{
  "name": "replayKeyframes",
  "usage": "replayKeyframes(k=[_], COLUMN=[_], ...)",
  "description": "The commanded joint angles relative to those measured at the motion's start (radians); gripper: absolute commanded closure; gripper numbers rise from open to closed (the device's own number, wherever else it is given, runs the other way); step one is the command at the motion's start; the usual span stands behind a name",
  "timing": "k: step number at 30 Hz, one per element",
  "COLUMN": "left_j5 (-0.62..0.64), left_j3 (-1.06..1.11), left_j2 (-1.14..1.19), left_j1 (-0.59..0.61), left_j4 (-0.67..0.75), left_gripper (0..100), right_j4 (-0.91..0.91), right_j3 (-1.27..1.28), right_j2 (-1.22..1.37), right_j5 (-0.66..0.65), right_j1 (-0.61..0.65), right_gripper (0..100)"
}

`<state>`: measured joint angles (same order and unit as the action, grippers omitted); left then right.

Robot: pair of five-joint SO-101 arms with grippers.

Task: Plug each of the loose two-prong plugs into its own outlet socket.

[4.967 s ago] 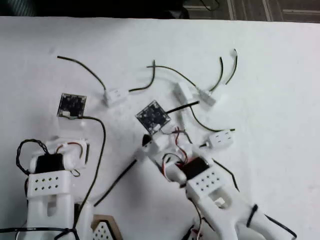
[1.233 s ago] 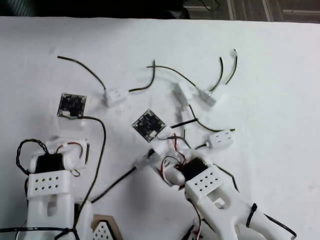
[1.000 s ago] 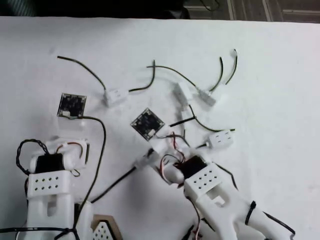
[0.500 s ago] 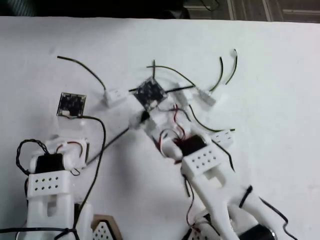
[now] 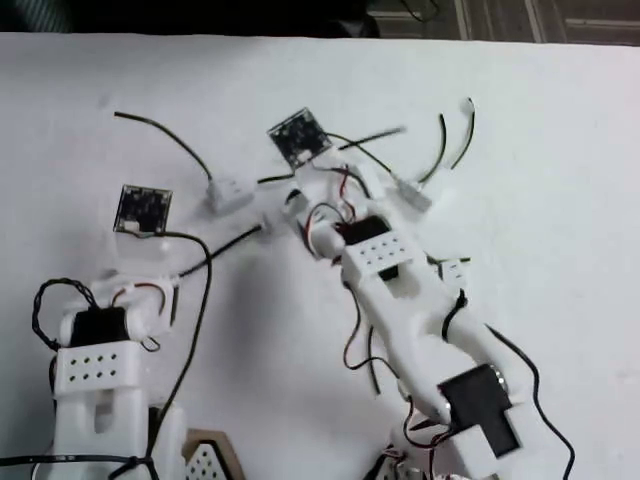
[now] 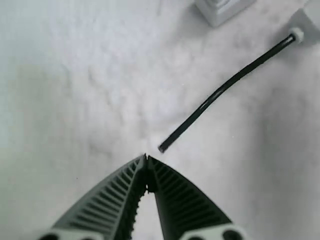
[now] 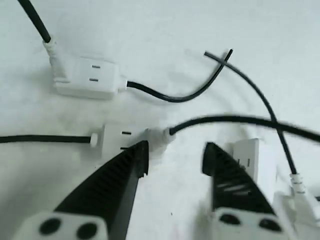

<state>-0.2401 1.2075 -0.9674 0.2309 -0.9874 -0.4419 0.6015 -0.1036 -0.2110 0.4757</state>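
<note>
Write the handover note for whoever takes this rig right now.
Left gripper: shut on nothing, with a loose black cable lying on the table ahead of it.
Right gripper: open, holding nothing, out at mid-table. A white socket block lies by one finger and another white block by the other.
A third socket block lies beyond, its two slots empty.
Done: plugs sit in the block by the left finger and in the one beyond.
Left: probably the other pairings. First check the plug at the first block's end.
</note>
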Motion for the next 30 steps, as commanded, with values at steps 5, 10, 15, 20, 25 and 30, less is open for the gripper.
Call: replayKeyframes(k=[5,10,15,20,25,30], left_j5=[0.003,0.003,0.003,0.003,0.003,0.003], left_j3=[-0.023,-0.021,-0.021,-0.006,-0.006,-0.006], left_j2=[-0.018,-0.018,-0.018,-0.018,-0.018,-0.018], left_j1=[0.007,0.007,0.007,0.007,0.007,0.007], left_j4=[0.017,0.017,0.017,0.035,0.037,0.032], left_gripper=[97,97,97,97,97,97], right_j4=[-0.288,-0.556,-0.771,-0.849,-0.823,-0.572], right_j3=[-0.038,-0.037,-0.037,-0.006,0.114,0.308], right_j2=[-0.271,-0.427,-0.53,-0.611,-0.685,-0.71], right_j5=[0.049,0.051,0.051,0.051,0.051,0.051], right_j1=[0.013,0.022,-0.004,-0.137,-0.232,-0.278], right_gripper=[79.3,87.1,92.2,98.0,97.8,97.7])
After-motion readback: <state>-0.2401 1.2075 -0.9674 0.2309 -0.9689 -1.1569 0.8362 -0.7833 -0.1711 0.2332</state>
